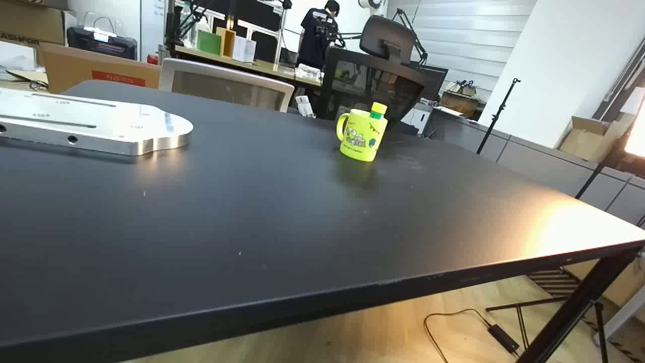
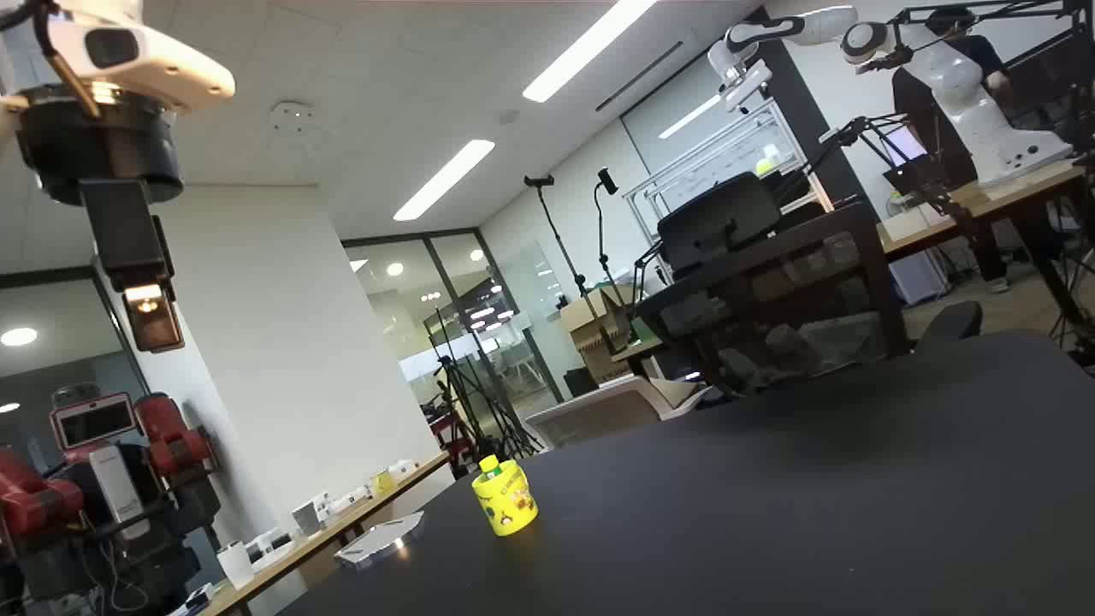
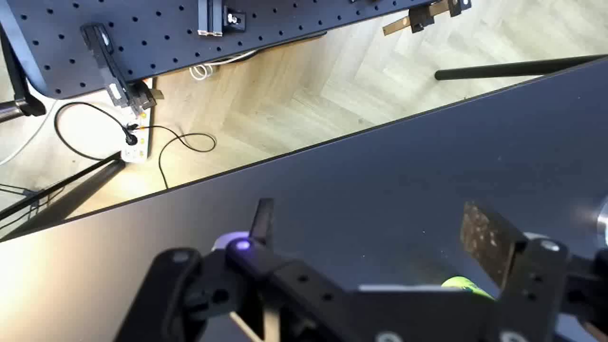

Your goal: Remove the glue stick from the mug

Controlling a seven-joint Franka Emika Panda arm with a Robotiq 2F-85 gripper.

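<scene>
The lime-green mug (image 1: 359, 137) stands upright on the dark table, its handle and a pale mark showing. It also shows in an exterior view (image 2: 506, 503), and part of its edge in the wrist view (image 3: 463, 283). The glue stick (image 1: 378, 109) stands in the mug, its yellow top and green band above the rim; it also shows in an exterior view (image 2: 489, 465). Its lower part is hidden inside the mug. My gripper (image 3: 370, 209) is open with nothing between its fingers. In an exterior view the gripper (image 2: 155, 318) hangs high above the table, apart from the mug.
A silver metal plate (image 1: 101, 123) lies on the black table (image 1: 242, 212); it also shows in an exterior view (image 2: 381, 537). A white-framed chair (image 1: 227, 83) and a black chair (image 1: 373, 80) stand behind the table. A perforated board (image 3: 142, 42) is across a floor gap.
</scene>
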